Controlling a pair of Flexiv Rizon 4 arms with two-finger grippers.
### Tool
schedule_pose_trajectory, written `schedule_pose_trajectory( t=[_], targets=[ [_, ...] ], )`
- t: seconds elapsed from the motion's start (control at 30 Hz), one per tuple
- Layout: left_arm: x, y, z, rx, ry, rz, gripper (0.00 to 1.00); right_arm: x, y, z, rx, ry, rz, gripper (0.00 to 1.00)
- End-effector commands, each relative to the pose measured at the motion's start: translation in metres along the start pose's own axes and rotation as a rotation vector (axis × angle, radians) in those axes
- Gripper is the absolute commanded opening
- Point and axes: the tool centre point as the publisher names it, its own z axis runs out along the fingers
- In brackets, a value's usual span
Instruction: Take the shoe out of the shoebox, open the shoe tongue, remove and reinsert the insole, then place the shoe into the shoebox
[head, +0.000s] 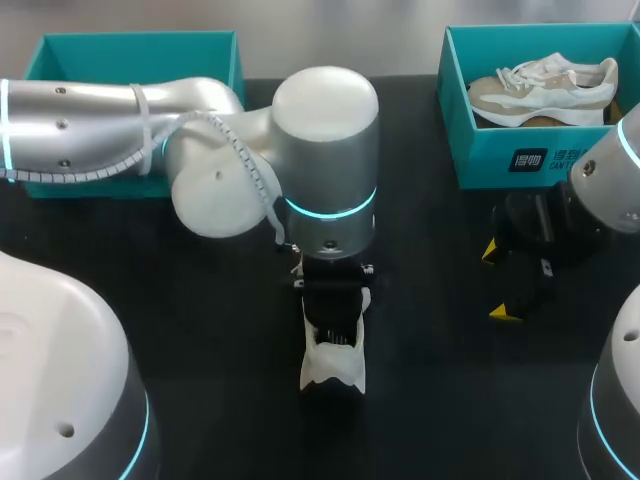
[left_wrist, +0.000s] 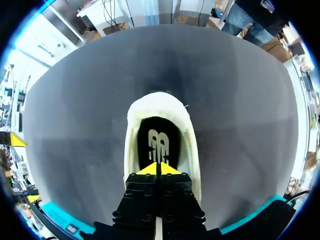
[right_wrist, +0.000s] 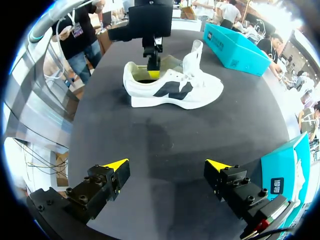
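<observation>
Shoe (head: 333, 366) (left_wrist: 161, 106) (right_wrist: 175, 90): a white sneaker on its sole at the middle of the black table (head: 200, 340), outside both boxes. The tongue (right_wrist: 193, 52) stands raised. The black insole (left_wrist: 159, 136) lies flat inside the heel.

Left gripper (head: 335, 312) (left_wrist: 159, 169) (right_wrist: 152, 66): it reaches down to the heel opening with its tips clenched together and no gap, well above the insole. It cannot be determined whether a fold of insole is nipped between them.

Right gripper (head: 497, 282) (right_wrist: 167, 165): released, with the fingers wide apart and holding nothing. It hangs over the table on the right, well apart from the shoe and just near of the right shoebox (head: 500, 160). That box holds a second sneaker (head: 545, 88). The left shoebox (head: 140, 45) sits at the far left.

Step in hand, by judgement: the insole stage, either lifting out or seating back. If the insole is being removed, the next move calls for a firm pinch at its heel edge and a slow upward draw, with the right gripper steadying the shoe. If it is being reseated, press it flat, then withdraw.
</observation>
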Motion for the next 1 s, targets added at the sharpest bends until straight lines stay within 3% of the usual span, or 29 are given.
schedule_pose_trajectory(
  t=[0.03,0.2,0.47,0.5,0.57,0.6,0.63,1.0],
  targets=[
    [0.000,-0.003,-0.004,-0.068,0.013,-0.037,0.00,0.001,0.000,0.001,0.002,-0.002,0.001,1.00],
    [0.004,-0.002,0.002,-0.149,0.021,-0.088,0.00,0.001,0.000,0.001,0.002,-0.002,0.001,1.00],
    [0.006,0.006,0.013,-0.184,0.015,-0.100,0.02,0.001,0.000,0.001,0.002,-0.002,0.001,1.00],
    [0.007,0.007,0.013,-0.185,0.014,-0.100,0.11,0.001,0.000,0.001,0.002,-0.002,0.001,1.00],
    [0.009,0.010,0.013,-0.188,0.014,-0.104,0.44,0.001,0.000,0.001,0.002,-0.002,0.001,1.00],
    [0.010,0.012,0.014,-0.191,0.015,-0.106,0.80,0.001,0.000,0.001,0.002,-0.002,0.001,1.00],
    [0.010,0.013,0.016,-0.196,0.019,-0.108,1.00,0.001,0.000,0.001,0.002,-0.002,0.001,1.00],
    [0.014,0.019,0.010,-0.213,0.001,-0.115,1.00,0.001,0.000,0.001,0.002,-0.002,0.001,1.00]
  ],
)
